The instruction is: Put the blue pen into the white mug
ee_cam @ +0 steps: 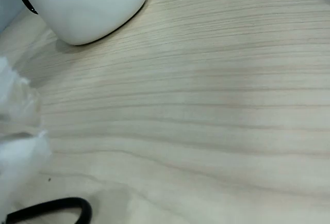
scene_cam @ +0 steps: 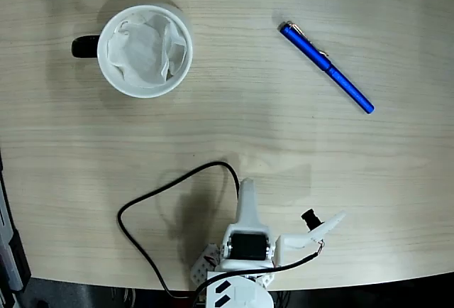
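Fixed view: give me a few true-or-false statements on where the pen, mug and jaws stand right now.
1. The blue pen lies on the table, right of the white mug. True.
2. The pen is inside the mug. False: the mug holds only crumpled white paper.
3. The jaws grip the pen. False: the gripper sits near the bottom edge, far from it.
4. The mug's handle points left. True.
5. A black cable loops beside the arm. True.
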You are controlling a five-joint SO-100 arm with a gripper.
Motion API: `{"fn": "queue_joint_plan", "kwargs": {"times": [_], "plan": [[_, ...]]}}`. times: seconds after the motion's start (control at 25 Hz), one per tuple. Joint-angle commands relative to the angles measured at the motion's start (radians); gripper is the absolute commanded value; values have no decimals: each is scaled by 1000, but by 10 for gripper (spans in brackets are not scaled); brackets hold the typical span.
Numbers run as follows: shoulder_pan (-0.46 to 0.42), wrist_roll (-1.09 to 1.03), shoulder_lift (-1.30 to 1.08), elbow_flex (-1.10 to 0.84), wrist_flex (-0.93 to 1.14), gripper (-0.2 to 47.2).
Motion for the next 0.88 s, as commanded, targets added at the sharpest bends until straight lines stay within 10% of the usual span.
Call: {"fn": "queue_joint_plan", "kwargs": {"times": [0.0,0.84], "plan": [[17,-9,-46,-98,-14,0],[71,2,-974,-894,-35,0]]}}
